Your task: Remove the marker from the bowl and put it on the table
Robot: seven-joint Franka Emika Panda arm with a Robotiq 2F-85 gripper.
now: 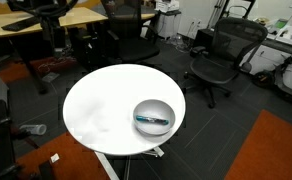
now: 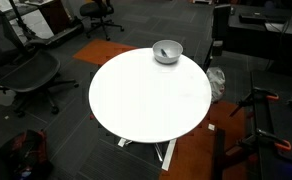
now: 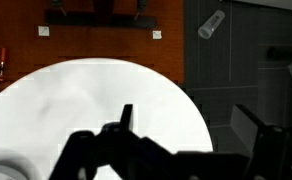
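Observation:
The round white table shows in both exterior views. The pale bowl stands near the table's edge and also shows at the far edge in an exterior view. The marker, dark with a teal part, lies inside the bowl. In the wrist view my gripper is open and empty, its two dark fingers spread wide above the white table top near its rim. The gripper shows in both exterior views. The marker is not visible in the wrist view.
Black office chairs stand round the table, with wooden desks behind. Orange carpet patches lie on the dark floor. A pale object lies on the floor beyond the table.

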